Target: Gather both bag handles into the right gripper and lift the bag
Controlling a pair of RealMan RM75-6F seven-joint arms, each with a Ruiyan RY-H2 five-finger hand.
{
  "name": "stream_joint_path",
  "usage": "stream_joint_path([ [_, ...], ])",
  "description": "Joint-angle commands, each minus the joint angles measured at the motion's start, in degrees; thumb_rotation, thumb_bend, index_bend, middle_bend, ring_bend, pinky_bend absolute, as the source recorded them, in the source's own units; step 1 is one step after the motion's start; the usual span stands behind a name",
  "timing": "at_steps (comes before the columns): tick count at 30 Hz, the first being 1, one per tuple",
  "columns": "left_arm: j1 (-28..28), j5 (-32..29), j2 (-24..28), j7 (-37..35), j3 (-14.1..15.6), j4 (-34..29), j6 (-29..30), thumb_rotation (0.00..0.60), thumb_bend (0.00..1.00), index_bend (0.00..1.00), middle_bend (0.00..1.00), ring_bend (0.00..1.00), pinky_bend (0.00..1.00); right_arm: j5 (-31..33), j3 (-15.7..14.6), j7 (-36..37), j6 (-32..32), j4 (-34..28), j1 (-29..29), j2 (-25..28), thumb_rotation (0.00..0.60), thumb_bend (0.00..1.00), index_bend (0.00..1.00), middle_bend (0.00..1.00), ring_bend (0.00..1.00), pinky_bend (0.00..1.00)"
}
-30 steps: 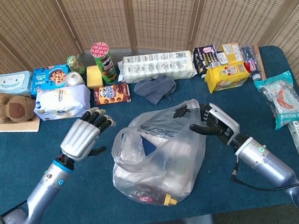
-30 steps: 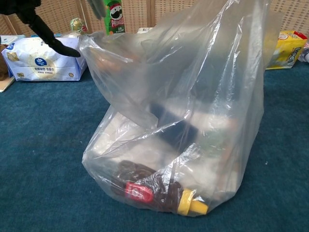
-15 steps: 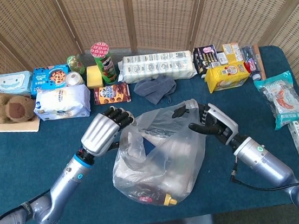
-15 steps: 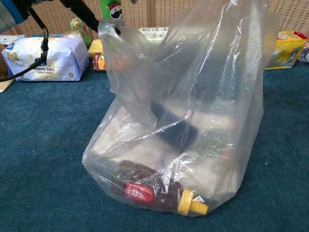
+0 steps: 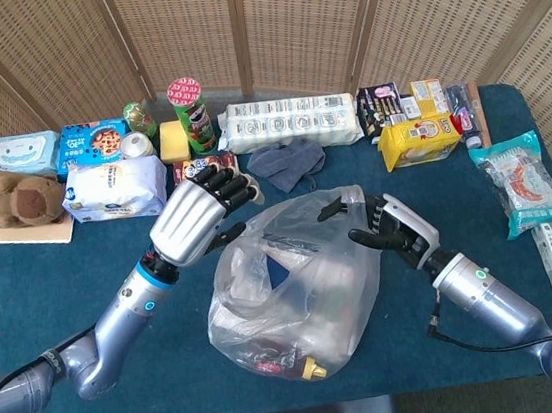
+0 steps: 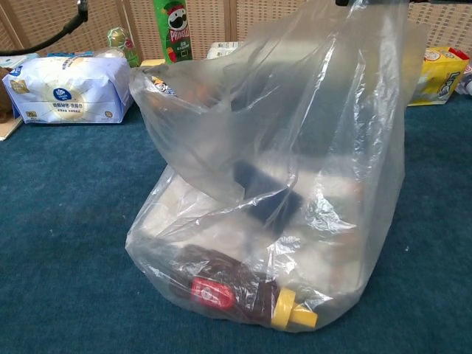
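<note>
A clear plastic bag (image 5: 296,285) stands mid-table with a dark box (image 6: 265,192) and a yellow-capped bottle (image 6: 284,310) inside. My right hand (image 5: 390,228) is at the bag's upper right and pinches the right handle (image 5: 350,197), holding that side up; in the chest view the bag (image 6: 295,147) rises out of the top of the frame there. The bag's left rim (image 6: 147,77) sags loose. My left hand (image 5: 197,216) hovers above and left of that rim, its fingers bent, with nothing seen in them. The chest view does not show this hand.
A row of goods lines the back: a Pringles can (image 5: 189,111), a white tissue pack (image 5: 113,191), a grey cloth (image 5: 286,162) just behind the bag, and a yellow packet (image 5: 419,139). A teddy bear (image 5: 8,199) lies far left. Packets lie along the right edge (image 5: 520,182).
My left hand has moved right and up, from the table's left to above the bag's left rim. The rim it brushed half a second ago has dropped back. The right hand has stayed put.
</note>
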Motion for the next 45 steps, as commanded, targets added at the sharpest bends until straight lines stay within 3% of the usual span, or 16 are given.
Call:
stream_joint_path([
  [1, -1.5, 0.5, -0.3, 0.4, -1.1, 0.5, 0.3, 0.595, 0.19, 0.43, 0.43, 0.35, 0.37, 0.2, 0.3, 0.1, -0.3, 0.1, -0.2, 0.1, 0.362, 0.16, 0.36, 0.33, 0.19, 0.03],
  [8, -1.3, 0.4, 1.4, 1.8, 0.6, -0.4, 0.1, 0.599, 0.18, 0.43, 0.40, 0.27, 0.37, 0.6, 1.0, 0.2, -1.1, 0.5, -0.8, 0.3, 0.361, 0.16, 0.36, 0.33, 0.19, 0.03],
  [18, 5.0, -3.2, 15.1, -2.2, 5.9, -10.5, -3.4, 0.582, 0.14, 0.36, 0.35, 0.25, 0.34, 1.4, 0.7, 0.2, -1.2, 1.9, -0.3, 0.8, 0.361, 0.16, 0.35, 0.33, 0.19, 0.03],
  [24, 6.9, -2.7, 19.8, -7.6, 9.3, -12.9, -6.1, 0.568, 0.12, 0.35, 0.33, 0.21, 0.31, 1.6, 0.1, 0.4, -0.7, 2.0, 0.1, 0.9, 0.360, 0.16, 0.35, 0.33, 0.19, 0.03],
  [32, 6.4, -0.6, 16.9, -7.3, 11.2, -10.9, -7.1, 0.558, 0.11, 0.32, 0.30, 0.16, 0.26, 1.7, -0.5, 0.6, -0.1, 2.3, 0.7, 0.9, 0.363, 0.16, 0.35, 0.33, 0.19, 0.03],
  [45, 5.3, 0.4, 12.7, -6.5, 12.4, -8.9, -8.2, 0.563, 0.11, 0.32, 0.29, 0.16, 0.24, 1.7, -0.6, 1.2, 0.2, 2.1, 0.7, 1.2, 0.361, 0.16, 0.35, 0.33, 0.19, 0.03],
])
